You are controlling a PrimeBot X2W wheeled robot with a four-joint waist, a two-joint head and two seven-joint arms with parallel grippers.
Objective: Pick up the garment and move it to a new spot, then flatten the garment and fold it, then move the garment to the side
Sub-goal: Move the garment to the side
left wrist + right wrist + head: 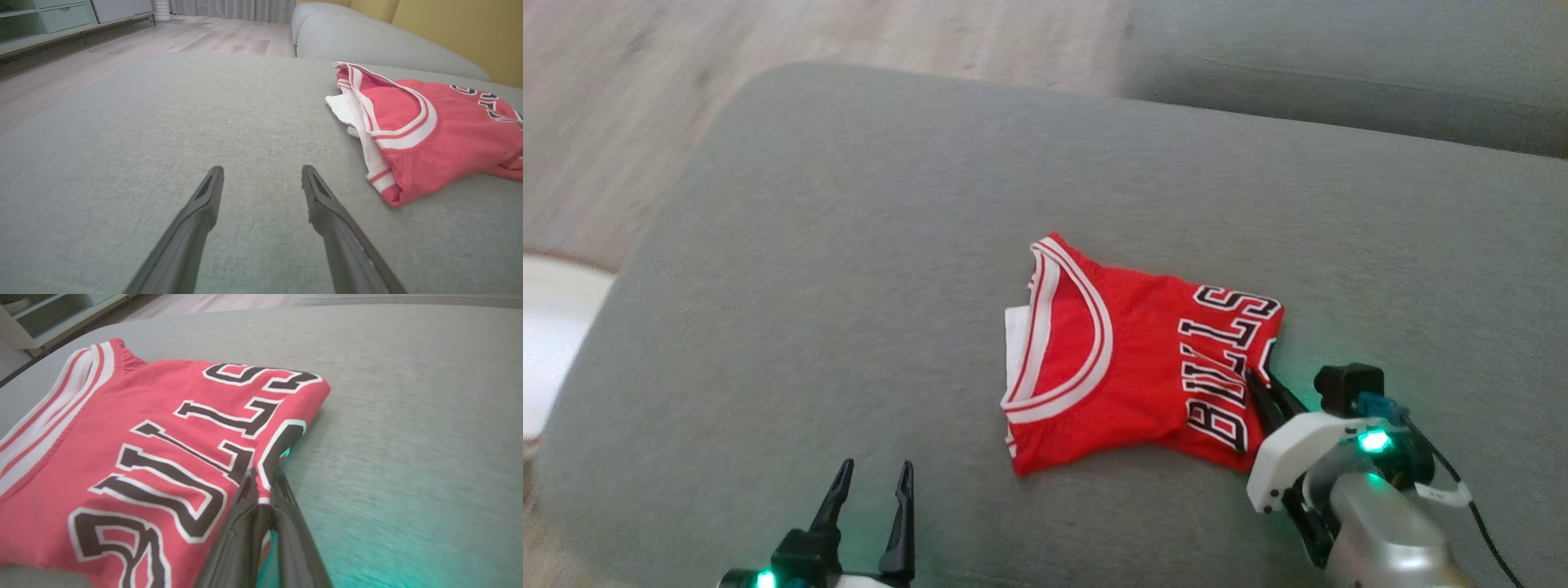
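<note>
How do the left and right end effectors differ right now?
Left end effector is open; right end effector is pinched shut. Left holds nothing, over bare cushion; right grips the red jersey at its edge. Both have two long dark fingers.

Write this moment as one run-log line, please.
right end effector: shut on edge of folded red fabric jersey | left end effector: open, apart from jersey | jersey lies on grey fabric cushion

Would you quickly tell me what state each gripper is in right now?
Left gripper: open, holding nothing.
Right gripper: closed on the edge of the red jersey.
</note>
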